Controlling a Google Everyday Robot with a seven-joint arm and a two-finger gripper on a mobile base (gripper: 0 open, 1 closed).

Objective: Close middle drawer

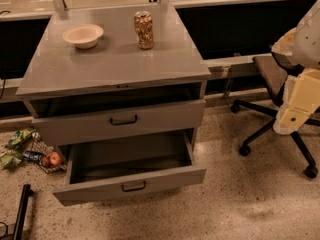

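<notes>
The grey cabinet (115, 64) stands at the centre. The middle drawer (131, 185) is pulled far out, with its deep empty box showing and a small black bar handle at the centre of its front panel. Above it, another grey drawer (123, 120) with a black handle is out a little, with a dark gap under the countertop. Whatever is below the middle drawer is hidden by it. My gripper (289, 121) hangs on the cream arm at the right edge, well to the right of the cabinet, above the floor and in front of a chair, touching nothing.
A cream bowl (83, 35) and a patterned can (144, 30) stand on the countertop. A black office chair (272, 84) with wheels is at the right. Snack bags and a red apple (53, 158) lie on the floor at the left. A black bar (22, 209) lies at the bottom left.
</notes>
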